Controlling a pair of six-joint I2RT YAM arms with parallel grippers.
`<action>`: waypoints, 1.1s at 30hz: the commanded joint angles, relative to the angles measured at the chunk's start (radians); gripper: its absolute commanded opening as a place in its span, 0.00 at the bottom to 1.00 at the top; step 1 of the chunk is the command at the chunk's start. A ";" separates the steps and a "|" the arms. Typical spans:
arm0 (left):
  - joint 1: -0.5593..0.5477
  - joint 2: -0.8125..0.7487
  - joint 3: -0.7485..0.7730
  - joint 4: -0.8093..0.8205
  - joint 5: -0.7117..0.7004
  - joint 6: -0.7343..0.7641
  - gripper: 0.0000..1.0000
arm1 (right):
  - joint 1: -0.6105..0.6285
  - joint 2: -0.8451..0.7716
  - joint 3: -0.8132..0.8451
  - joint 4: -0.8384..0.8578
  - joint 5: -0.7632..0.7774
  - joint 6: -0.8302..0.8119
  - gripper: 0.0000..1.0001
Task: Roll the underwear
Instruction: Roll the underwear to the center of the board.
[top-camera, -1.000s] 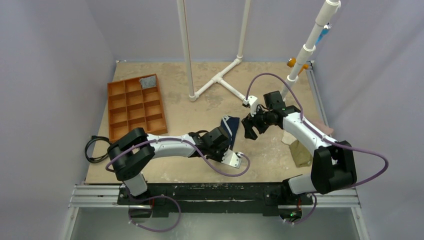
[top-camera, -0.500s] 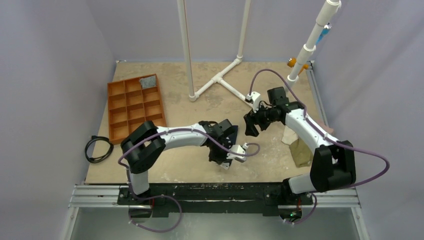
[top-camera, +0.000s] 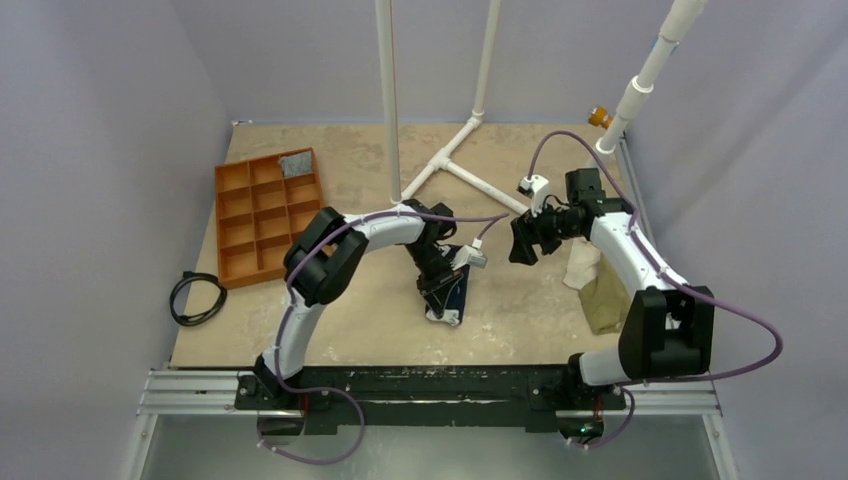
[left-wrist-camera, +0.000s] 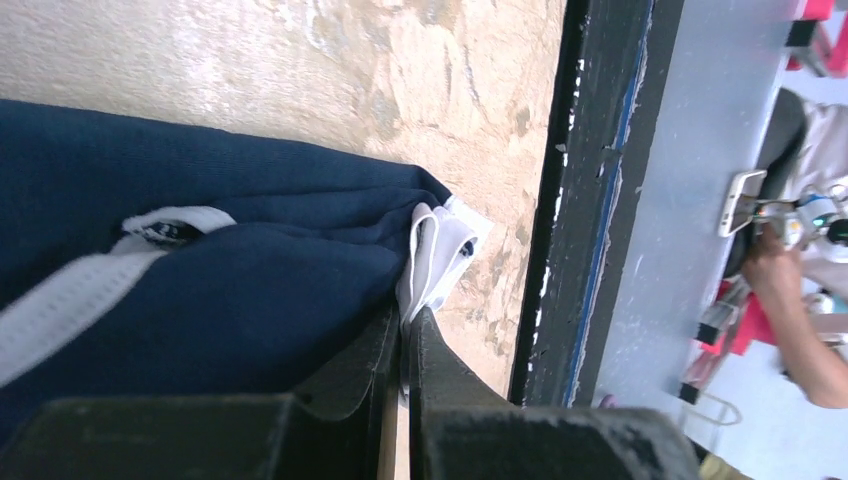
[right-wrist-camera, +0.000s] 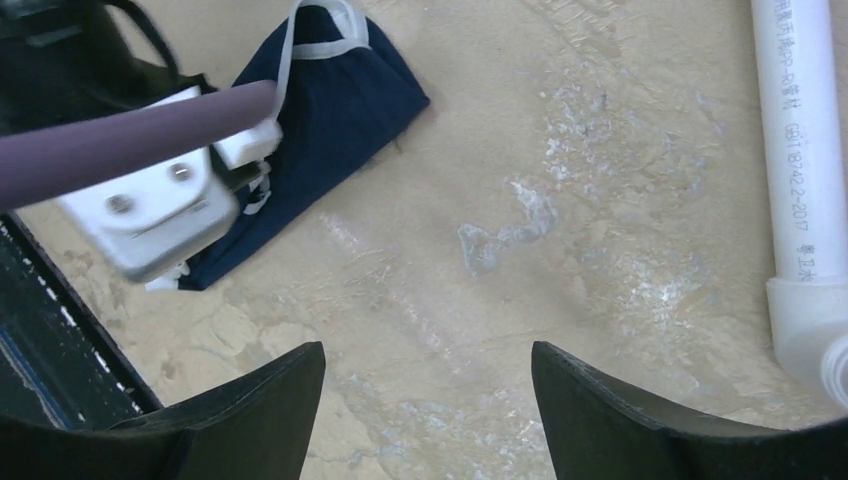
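The navy underwear (top-camera: 452, 297) lies folded on the table near the front middle, and its white trim (left-wrist-camera: 437, 250) shows at the end nearest the table edge. My left gripper (top-camera: 438, 292) reaches over it from behind. In the left wrist view the left gripper (left-wrist-camera: 405, 322) is shut on the white-trimmed edge of the underwear (left-wrist-camera: 200, 290). My right gripper (top-camera: 521, 240) hovers open to the right, apart from the cloth. In the right wrist view the right gripper (right-wrist-camera: 428, 385) holds nothing over bare table, with the underwear (right-wrist-camera: 340, 100) at upper left.
An orange compartment tray (top-camera: 231, 216) holding a grey cloth (top-camera: 296, 163) sits at the back left. A white pipe frame (top-camera: 450, 165) stands at the back middle. An olive garment (top-camera: 606, 305) and pale pink cloth (top-camera: 581, 266) lie at right. A black cable (top-camera: 195, 298) lies at left.
The left jaws have closed on the underwear's edge, and that arm's elbow swung toward the back. The underwear still lies near the front middle. The right gripper drew back to the right.
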 joint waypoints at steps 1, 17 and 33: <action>0.013 0.063 0.081 -0.086 0.095 -0.033 0.00 | -0.013 -0.055 0.008 -0.120 -0.077 -0.105 0.75; 0.073 0.216 0.235 -0.156 0.170 -0.117 0.00 | 0.122 -0.206 -0.058 -0.210 -0.003 -0.285 0.76; 0.107 0.357 0.305 -0.271 0.282 -0.106 0.00 | 0.595 -0.275 -0.260 0.211 0.278 -0.216 0.74</action>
